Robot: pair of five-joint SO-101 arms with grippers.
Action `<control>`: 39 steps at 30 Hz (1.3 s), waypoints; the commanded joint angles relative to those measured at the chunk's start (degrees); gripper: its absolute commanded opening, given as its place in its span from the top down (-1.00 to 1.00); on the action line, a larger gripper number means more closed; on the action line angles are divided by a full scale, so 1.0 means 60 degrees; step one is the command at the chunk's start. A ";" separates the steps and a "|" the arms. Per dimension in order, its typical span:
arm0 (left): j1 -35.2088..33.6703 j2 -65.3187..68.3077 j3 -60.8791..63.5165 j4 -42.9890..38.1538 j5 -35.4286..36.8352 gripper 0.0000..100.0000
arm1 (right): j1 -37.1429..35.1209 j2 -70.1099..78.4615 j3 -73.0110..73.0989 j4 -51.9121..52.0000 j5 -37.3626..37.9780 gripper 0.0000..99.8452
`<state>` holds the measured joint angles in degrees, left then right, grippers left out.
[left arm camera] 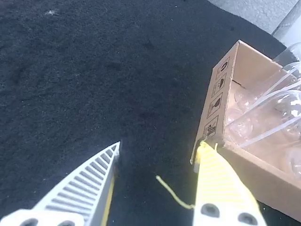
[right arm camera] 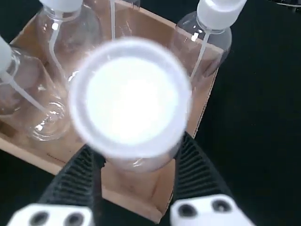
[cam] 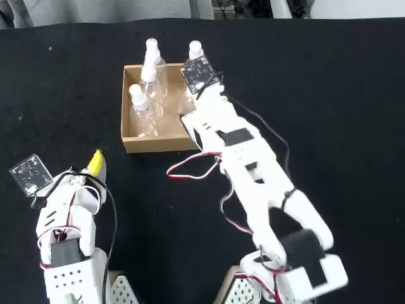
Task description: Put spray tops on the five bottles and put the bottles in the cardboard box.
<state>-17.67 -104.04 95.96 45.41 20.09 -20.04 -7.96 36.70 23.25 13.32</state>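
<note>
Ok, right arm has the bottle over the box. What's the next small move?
Probably lower it straight down. The right gripper grips the bottle above the box, not yet set down, and other bottles stand close around it, so dropping it or moving it sideways might knock them.

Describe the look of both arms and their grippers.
The left arm and right arm are white shells with black motors and red and black wires. The left gripper has one white and one yellow ribbed finger; the right gripper has black ribbed fingers on a white base.
</note>
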 commanded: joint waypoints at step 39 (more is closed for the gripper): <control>-0.0066 -0.0044 0.0242 0.0059 0.0088 0.52 | 0.0484 0.1516 -0.1209 -0.0278 0.0659 0.95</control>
<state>-17.67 -104.04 95.96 45.41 20.09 -19.78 0.92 32.84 22.55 16.57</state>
